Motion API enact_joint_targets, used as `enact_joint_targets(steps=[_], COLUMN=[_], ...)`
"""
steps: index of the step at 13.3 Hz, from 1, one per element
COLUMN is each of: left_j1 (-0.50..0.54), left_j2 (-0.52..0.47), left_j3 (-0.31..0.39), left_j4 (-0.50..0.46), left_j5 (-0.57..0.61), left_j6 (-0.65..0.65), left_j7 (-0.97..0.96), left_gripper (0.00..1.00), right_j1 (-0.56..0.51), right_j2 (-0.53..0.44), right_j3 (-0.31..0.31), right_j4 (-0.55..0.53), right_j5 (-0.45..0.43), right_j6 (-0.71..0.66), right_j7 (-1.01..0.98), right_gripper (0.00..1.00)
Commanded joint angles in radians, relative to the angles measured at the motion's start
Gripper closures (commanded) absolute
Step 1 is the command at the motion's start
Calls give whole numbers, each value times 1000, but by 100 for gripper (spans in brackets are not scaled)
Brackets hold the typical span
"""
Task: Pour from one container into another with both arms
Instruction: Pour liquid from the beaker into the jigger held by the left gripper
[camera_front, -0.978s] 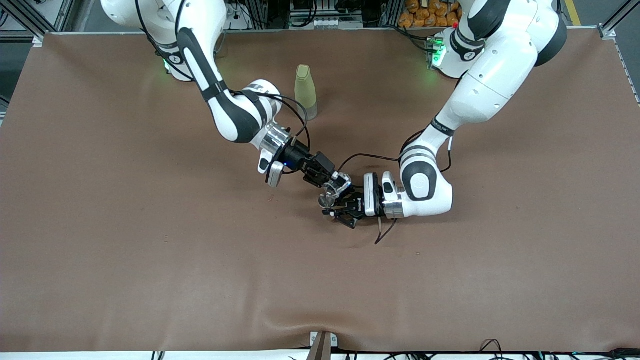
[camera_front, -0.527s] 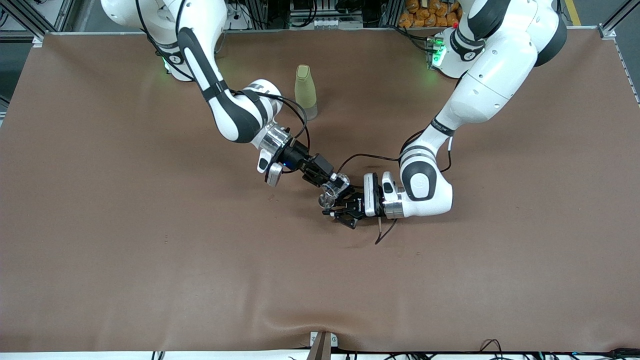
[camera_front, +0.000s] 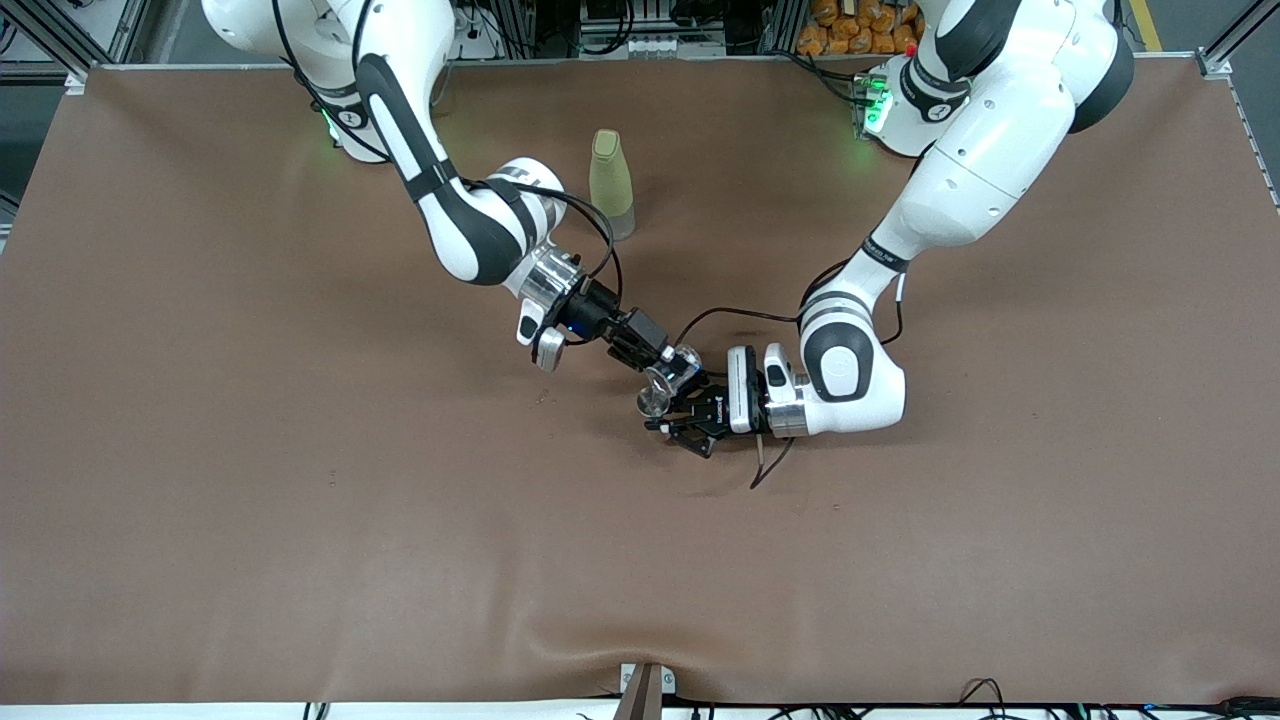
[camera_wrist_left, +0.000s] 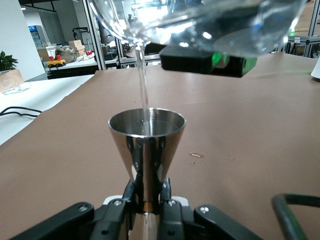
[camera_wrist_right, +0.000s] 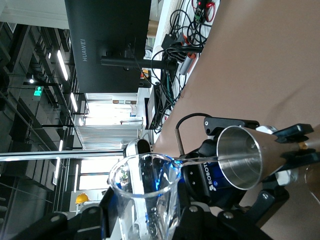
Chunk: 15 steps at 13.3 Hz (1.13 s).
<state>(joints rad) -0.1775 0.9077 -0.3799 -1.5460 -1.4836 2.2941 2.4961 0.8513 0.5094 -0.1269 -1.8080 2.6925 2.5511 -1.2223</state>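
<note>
Since a second ago I see the right gripper (camera_front: 668, 367) tip its glass cup (camera_front: 682, 364) slightly further; left wrist view shows liquid streaming into the jigger (camera_wrist_left: 147, 145), frame centre, pinched at its waist by the left gripper (camera_front: 668, 420).

The glass cup (camera_front: 672, 370) tilts over the jigger (camera_front: 652, 402), with the bottle (camera_front: 611, 184) farther from the front camera.
</note>
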Motion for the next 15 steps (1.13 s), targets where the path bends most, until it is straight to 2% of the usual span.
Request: enact_joint_targets(steps=[1, 15], left_j1=[-10, -10], left_j2=[0, 0], left_j3=[4, 4], left_j4=[4, 3], left_j5=[-37, -37], left_j6=[12, 12], left_j7=[30, 30], left_gripper=[100, 100], right_j1=[18, 17], right_j2=[8, -2], right_j3=[-13, -13], right_j4=[21, 19], right_j5=[240, 233], right_j6=[15, 35], right_j7=[-53, 43], right_gripper=[98, 100])
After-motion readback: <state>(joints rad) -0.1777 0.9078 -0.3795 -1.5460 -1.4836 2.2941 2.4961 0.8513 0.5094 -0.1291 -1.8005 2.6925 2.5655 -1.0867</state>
